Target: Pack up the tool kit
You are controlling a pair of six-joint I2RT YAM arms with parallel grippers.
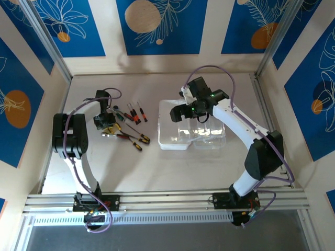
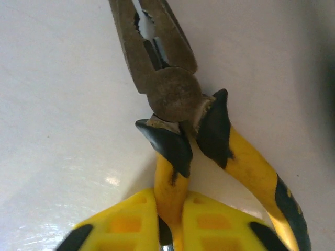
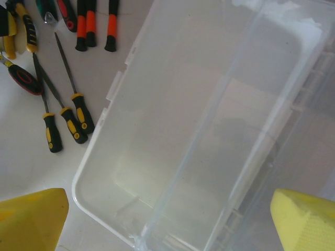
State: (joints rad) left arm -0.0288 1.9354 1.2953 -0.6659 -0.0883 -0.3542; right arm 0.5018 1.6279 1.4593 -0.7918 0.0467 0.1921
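Clamped the left gripper [image 2: 170, 227] on one handle of the pliers [image 2: 172, 94], left of the open case [image 1: 172, 140]. Held the right gripper [image 3: 167, 222] wide over it. Needed next, seemingly: lift and carry into case.

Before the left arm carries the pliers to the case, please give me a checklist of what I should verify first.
1. Left gripper shut on the pliers: ok, its fingers clamp one handle.
2. Pliers lifted off the table: cannot tell.
3. Case open, with nothing inside: ok.
4. Path over the case free: not ok, the open right gripper hangs above it.
5. Screwdrivers apart from the pliers: cannot tell, some lie close.
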